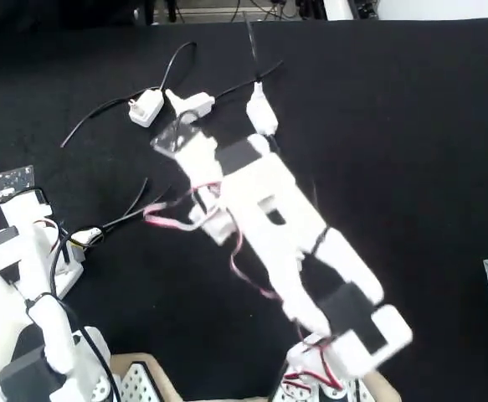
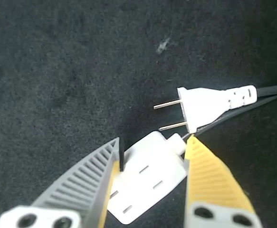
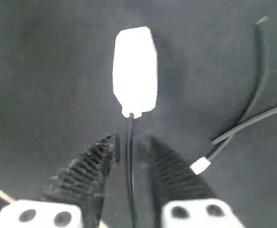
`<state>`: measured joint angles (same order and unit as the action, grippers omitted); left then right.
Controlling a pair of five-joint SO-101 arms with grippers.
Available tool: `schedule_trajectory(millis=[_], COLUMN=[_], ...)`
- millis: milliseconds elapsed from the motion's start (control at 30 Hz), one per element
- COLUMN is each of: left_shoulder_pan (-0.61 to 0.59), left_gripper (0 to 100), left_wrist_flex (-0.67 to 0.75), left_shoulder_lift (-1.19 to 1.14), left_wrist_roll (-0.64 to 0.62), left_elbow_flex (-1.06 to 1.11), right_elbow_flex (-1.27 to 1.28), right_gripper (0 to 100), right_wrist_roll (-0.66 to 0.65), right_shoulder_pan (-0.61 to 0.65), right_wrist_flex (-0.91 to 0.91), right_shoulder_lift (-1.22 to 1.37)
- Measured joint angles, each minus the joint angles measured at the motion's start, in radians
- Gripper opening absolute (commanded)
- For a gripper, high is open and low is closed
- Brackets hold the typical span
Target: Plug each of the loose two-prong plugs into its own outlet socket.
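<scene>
High view: right gripper over the black table, near white connectors.
Left wrist: left gripper jaws grasping outlet socket; two-prong plug just beside.
Right wrist: jaws released, straddling black cable.

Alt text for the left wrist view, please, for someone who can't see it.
The left gripper has its grey and yellow fingers closed on a white socket block on black cloth. Just beyond it lies a white two-prong plug on a black cord, unplugged, prongs bare.
</scene>
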<state>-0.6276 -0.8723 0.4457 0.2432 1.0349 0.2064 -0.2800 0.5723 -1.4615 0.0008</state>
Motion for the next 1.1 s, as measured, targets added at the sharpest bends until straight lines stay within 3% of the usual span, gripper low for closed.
schedule_trajectory(millis=[233,533,700,1100], left_shoulder_pan=[0.0,0.0,0.0,0.0], left_gripper=[22,22,22,22], left_wrist_flex=[0.0,0.0,0.0,0.0], left_shoulder_lift=[0.0,0.0,0.0,0.0], left_wrist_roll=[0.0,0.0,0.0,0.0], left_elbow_flex=[0.0,0.0,0.0,0.0], right_elbow_flex=[0.044,0.117,0.288,0.671], right_gripper=[21.8,21.8,21.8,18.4], right_wrist_roll=[0.026,0.026,0.026,0.028], right_shoulder_pan=[-0.002,-0.324,-0.411,-0.414], right_wrist_flex=[-0.152,-0.187,-0.037,0.431], right_shoulder_lift=[-0.258,-0.465,-0.433,-0.42])
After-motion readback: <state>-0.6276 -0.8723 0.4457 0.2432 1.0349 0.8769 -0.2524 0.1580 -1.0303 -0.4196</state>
